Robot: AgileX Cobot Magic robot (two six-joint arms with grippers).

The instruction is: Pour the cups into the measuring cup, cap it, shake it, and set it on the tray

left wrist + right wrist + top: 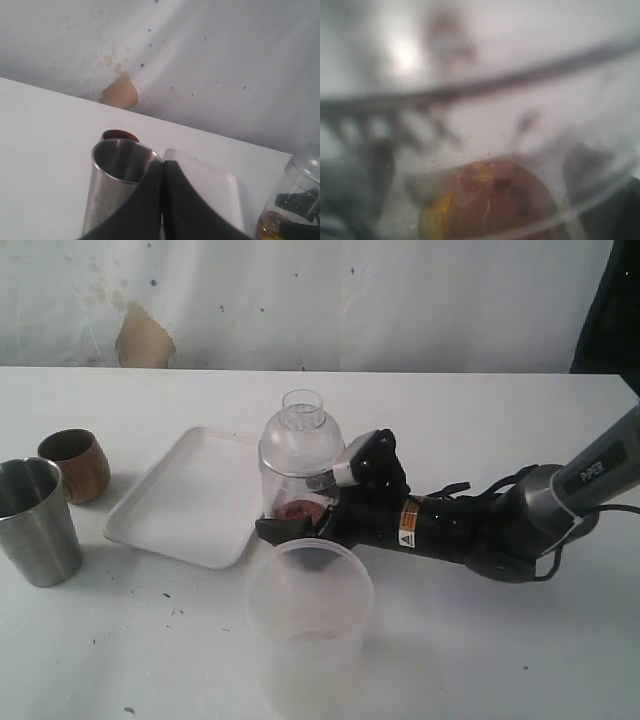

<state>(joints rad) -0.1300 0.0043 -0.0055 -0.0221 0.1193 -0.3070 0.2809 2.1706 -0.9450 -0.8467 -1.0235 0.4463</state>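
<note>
In the exterior view the measuring cup (298,455) stands upright near the middle of the surface, capped, with brown matter at its bottom, just beside the tray (180,500) and not on it. The right fingers (272,532) are spread wide on either side of the cup's lower part, one in front of its base; whether they press on its wall cannot be told. A frosted tub (308,585) stands just in front of them, toward the near edge. The wooden cup (75,462) and the tumbler (38,520) stand upright close together by the left edge. In the left wrist view the left fingers (185,210) are clenched together on nothing, the tumbler (112,185) just beside them, the wooden cup (119,135) behind it, the tray (210,180) and measuring cup (295,205) farther off. The right wrist view is blurred: the measuring cup's clear wall (520,100) fills it, brown and yellow contents (490,200) low inside.
</note>
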